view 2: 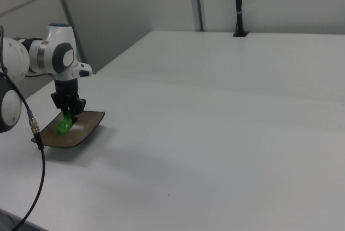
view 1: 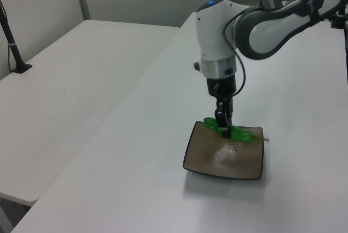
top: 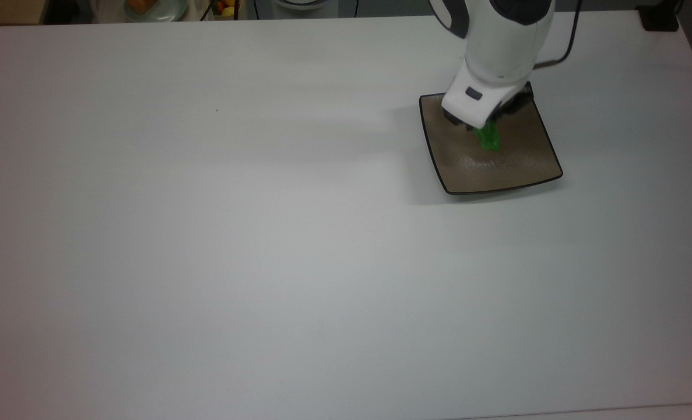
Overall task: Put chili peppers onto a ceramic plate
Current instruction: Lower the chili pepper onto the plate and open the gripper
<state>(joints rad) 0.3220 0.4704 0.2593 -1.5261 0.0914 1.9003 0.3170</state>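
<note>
The bright green chili pepper [view 1: 239, 134] hangs level just above the far half of the square brown ceramic plate [view 1: 204, 159], held near its middle. My gripper [view 1: 223, 127] points straight down and is shut on the pepper. In the top view the arm's white wrist covers the plate's far edge, and the pepper's end [top: 488, 139] pokes out below it over the plate [top: 515, 169]. From the right view the gripper [view 2: 69, 116] stands over the plate [view 2: 86, 130] with the pepper [view 2: 64, 126] under it. The thin stem points toward the left view's right.
The plate sits on a wide white table [top: 235, 233]. A round pale dish with orange food [top: 150, 7] and a container of fruit [top: 226, 8] stand beyond the table's far edge. A second white table [view 1: 70, 91] lies alongside. A black post [view 1: 13, 48] stands on it.
</note>
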